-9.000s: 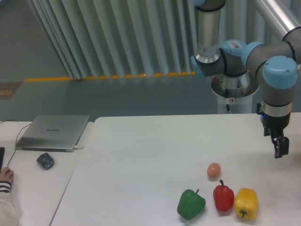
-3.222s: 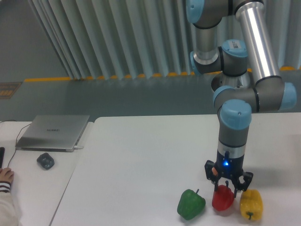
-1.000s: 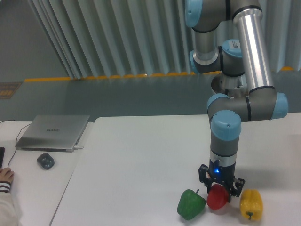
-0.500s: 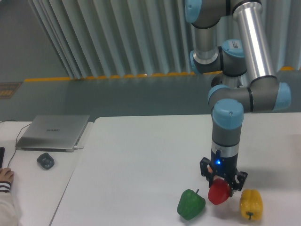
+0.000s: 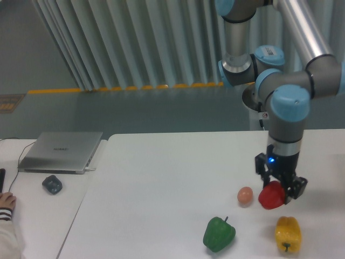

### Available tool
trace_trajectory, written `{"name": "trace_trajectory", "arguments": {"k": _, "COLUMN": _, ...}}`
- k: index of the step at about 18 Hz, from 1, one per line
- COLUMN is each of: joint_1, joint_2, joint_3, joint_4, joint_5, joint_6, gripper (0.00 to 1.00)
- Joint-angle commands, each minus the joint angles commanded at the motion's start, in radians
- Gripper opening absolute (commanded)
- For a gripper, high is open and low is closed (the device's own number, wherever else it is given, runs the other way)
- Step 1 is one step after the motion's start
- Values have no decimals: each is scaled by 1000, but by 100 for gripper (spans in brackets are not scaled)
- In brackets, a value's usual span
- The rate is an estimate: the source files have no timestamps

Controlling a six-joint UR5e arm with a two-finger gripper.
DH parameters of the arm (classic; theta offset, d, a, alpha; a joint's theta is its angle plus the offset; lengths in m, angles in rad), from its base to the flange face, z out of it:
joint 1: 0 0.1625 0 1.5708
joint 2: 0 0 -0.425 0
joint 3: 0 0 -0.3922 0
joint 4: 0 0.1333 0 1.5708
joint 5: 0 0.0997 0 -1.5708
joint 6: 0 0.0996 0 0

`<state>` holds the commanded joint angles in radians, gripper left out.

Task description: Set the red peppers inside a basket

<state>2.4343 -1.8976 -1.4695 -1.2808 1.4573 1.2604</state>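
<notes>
The red pepper (image 5: 271, 196) is glossy and red; my gripper (image 5: 278, 190) is shut on it from above and holds it in the air above the white table (image 5: 161, 178), right of centre. Its stem is hidden between the fingers. No basket shows in the view.
A green pepper (image 5: 219, 234) and a yellow pepper (image 5: 285, 233) lie near the table's front edge. A small brownish egg-shaped thing (image 5: 245, 195) lies just left of the held pepper. A closed laptop (image 5: 60, 151), a dark mouse (image 5: 52, 184) and a person's hand (image 5: 5, 202) are at the left.
My gripper came down between the green and yellow peppers, shut on the red pepper, then lifted it and carried it up and to the right. The egg-shaped thing shows again.
</notes>
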Motion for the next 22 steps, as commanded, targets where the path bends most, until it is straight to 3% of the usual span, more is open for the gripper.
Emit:
{"name": "trace_trajectory", "arguments": {"k": 11, "joint_1": 244, "joint_2": 18, "joint_3": -6, "joint_4": -20, "joint_5": 17, "joint_6": 601, "gripper": 37}}
{"name": "trace_trajectory", "arguments": {"k": 16, "joint_1": 314, "joint_2": 14, "joint_3": -2, "joint_4": -12, "joint_5": 22, "joint_6": 682, "gripper": 38}}
{"name": "trace_trajectory", "arguments": {"k": 22, "joint_1": 393, "joint_2": -6, "joint_3": -6, "joint_4": 67, "joint_5": 72, "joint_6": 688, "gripper": 41}}
